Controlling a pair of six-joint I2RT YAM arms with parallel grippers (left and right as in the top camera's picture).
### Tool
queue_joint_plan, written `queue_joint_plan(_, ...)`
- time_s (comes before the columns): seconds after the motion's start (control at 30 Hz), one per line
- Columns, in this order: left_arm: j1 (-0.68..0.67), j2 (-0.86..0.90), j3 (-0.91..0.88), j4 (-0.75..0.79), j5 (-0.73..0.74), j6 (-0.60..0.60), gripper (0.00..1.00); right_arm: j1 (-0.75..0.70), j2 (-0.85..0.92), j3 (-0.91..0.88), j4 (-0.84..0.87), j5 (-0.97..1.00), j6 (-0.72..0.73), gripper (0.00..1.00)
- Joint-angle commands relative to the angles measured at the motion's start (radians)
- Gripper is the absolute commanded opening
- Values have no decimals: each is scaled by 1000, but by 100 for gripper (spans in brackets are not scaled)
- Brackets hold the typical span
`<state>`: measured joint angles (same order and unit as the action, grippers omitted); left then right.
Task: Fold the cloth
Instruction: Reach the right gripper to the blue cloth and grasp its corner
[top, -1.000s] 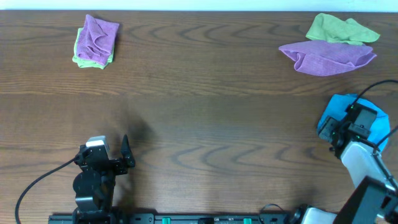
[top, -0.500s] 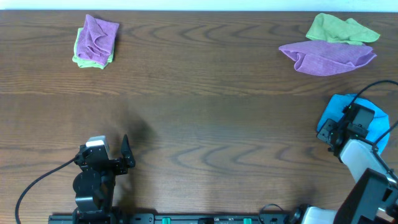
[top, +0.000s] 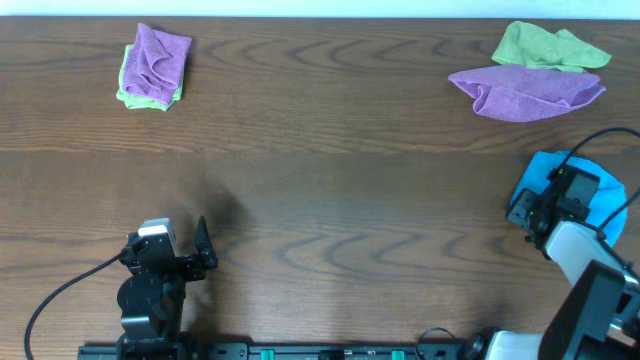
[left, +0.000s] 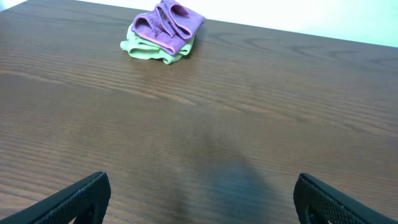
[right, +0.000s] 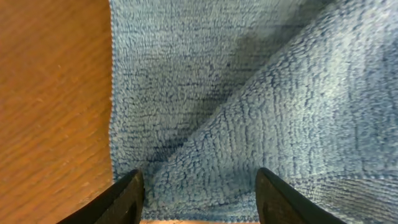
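Note:
The sky-blue cloth (top: 535, 178) lies bunched at the right edge of the table, mostly under my right arm. In the right wrist view it (right: 249, 93) fills the frame, with a folded layer running diagonally and its left edge on the wood. My right gripper (right: 199, 196) is open, its fingers down on either side of the cloth's near fold; in the overhead view it (top: 527, 208) sits over the cloth. My left gripper (left: 199, 202) is open and empty above bare wood at the front left, far from the cloth; overhead it (top: 203, 250) is seen there.
A purple cloth on a lime-green one (top: 155, 66) lies at the back left, also in the left wrist view (left: 165, 31). A lime-green cloth (top: 545, 45) and a purple cloth (top: 527, 92) lie at the back right.
My right gripper has lowered slightly over the blue cloth. The left arm has not moved.

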<state>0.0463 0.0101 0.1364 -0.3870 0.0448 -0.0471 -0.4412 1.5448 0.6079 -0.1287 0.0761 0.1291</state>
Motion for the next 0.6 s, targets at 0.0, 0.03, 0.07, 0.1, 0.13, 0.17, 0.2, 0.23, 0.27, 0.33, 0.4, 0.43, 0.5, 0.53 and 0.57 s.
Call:
queue_joint_plan(0.0,-3,-6,-21,-4,-11,15,95,5,15,14,5,3,-16,56)
queue_joint_plan(0.03,-3,-6,-21,-4,-11,15,95,5,15,14,6,2,-19,52)
queue_joint_plan(0.07,-3,-6,-21,-4,-11,15,96,5,15,14,6,3,-19,48)
queue_joint_plan(0.1,-3,-6,-21,-4,-11,15,95,5,15,14,7,3,-18,45)
queue_joint_plan(0.13,-3,-6,-21,-4,-11,15,96,5,15,14,9,3,-18,44)
queue_joint_plan(0.17,-3,-6,-21,-4,-11,15,95,5,15,14,10,3,-18,41)
queue_joint_plan(0.2,-3,-6,-21,-4,-11,15,95,5,15,14,14,3,-18,40)
queue_joint_plan(0.23,-3,-6,-21,-4,-11,15,95,5,15,15,16,3,-18,38)
queue_joint_plan(0.27,-3,-6,-21,-4,-11,15,95,5,15,16,18,3,-18,35)
queue_joint_plan(0.33,-3,-6,-21,-4,-11,15,95,5,15,21,19,3,-18,32)
queue_joint_plan(0.4,-3,-6,-21,-4,-11,15,95,5,15,29,17,3,-18,32)
queue_joint_plan(0.43,-3,-6,-21,-4,-11,15,95,5,15,33,16,2,-18,32)
queue_joint_plan(0.5,-3,-5,-21,-4,-11,15,95,5,15,43,15,2,-18,32)
queue_joint_plan(0.53,-3,-6,-21,-4,-11,15,95,5,15,48,13,2,-18,32)
queue_joint_plan(0.57,-3,-6,-21,-4,-11,15,95,5,15,55,10,2,-18,32)
